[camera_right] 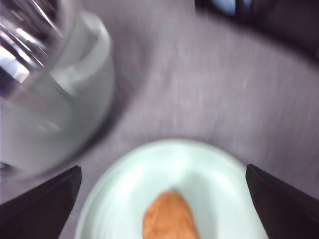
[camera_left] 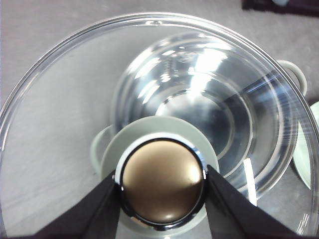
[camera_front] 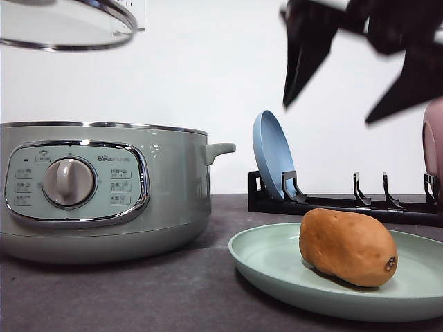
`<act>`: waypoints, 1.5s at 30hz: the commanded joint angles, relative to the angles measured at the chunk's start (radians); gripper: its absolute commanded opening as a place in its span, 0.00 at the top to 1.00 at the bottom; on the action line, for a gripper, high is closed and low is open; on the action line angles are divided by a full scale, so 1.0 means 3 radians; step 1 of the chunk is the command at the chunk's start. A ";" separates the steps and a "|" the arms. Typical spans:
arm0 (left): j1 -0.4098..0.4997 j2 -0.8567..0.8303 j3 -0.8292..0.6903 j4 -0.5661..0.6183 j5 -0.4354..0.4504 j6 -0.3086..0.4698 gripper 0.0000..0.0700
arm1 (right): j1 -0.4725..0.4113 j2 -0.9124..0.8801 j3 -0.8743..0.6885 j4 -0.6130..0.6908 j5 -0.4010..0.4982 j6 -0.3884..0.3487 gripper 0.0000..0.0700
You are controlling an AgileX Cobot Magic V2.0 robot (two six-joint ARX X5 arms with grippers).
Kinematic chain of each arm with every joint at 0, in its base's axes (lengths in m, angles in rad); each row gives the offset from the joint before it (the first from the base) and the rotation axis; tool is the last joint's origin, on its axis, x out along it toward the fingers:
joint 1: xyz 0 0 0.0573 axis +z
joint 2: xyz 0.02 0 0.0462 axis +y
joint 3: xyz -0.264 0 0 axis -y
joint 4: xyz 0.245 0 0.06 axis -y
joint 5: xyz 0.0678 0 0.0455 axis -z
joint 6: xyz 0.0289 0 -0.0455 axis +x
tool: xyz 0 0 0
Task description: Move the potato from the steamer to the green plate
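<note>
The orange-brown potato (camera_front: pixel 348 245) lies on the pale green plate (camera_front: pixel 263 266) at the front right, its dark spot toward me. High above it my right gripper (camera_front: pixel 327 114) hangs open and holds nothing. The blurred right wrist view looks down on the potato (camera_right: pixel 168 216) and plate (camera_right: pixel 124 189) between the spread fingers of the gripper (camera_right: pixel 162 172). The sage-green steamer (camera_front: pixel 166 180) stands at the left, uncovered. My left gripper (camera_left: pixel 162 179) is shut on the knob (camera_left: pixel 159 191) of the glass lid (camera_front: pixel 69 24), held above the steamer. Through the glass, the steamer bowl (camera_left: pixel 199 109) looks bare.
A black dish rack (camera_front: pixel 346 204) runs along the back right, with a blue plate (camera_front: pixel 273 155) upright in it and a pink plate (camera_front: pixel 434 142) at the right edge. Dark tabletop (camera_front: pixel 173 290) lies between the steamer and the green plate.
</note>
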 commanded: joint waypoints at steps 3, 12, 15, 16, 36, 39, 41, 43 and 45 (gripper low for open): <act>-0.0097 0.0157 0.0137 0.0211 0.0017 0.0005 1.00 | 0.0032 -0.0175 0.0266 -0.0157 0.0018 -0.0320 0.05; -0.0248 0.0544 0.0137 0.0366 0.0017 0.0006 1.00 | 0.0031 -0.0577 0.0606 -0.0391 0.0154 -0.0593 0.05; -0.0285 0.0664 0.0137 0.0440 0.0017 0.0006 1.00 | 0.0029 -0.0681 0.0627 -0.0429 0.0194 -0.0630 0.05; -0.0296 0.0704 0.0137 0.0459 0.0017 0.0006 1.00 | 0.0029 -0.0713 0.0627 -0.0447 0.0206 -0.0631 0.05; -0.0436 0.1156 0.0137 0.0623 0.0017 0.0004 1.00 | 0.0029 -0.0851 0.0627 -0.0590 0.0366 -0.0708 0.05; -0.0449 0.1206 0.0137 0.0615 0.0017 -0.0008 1.00 | 0.0029 -0.0851 0.0627 -0.0589 0.0366 -0.0717 0.05; -0.0448 0.1232 0.0137 0.0607 0.0017 -0.0010 1.00 | 0.0029 -0.0851 0.0627 -0.0589 0.0366 -0.0717 0.05; -0.0448 0.1245 0.0137 0.0596 0.0016 -0.0009 1.00 | 0.0029 -0.0851 0.0627 -0.0590 0.0366 -0.0719 0.05; -0.0448 0.1244 0.0137 0.0588 0.0015 -0.0008 1.00 | 0.0029 -0.0851 0.0627 -0.0590 0.0366 -0.0727 0.05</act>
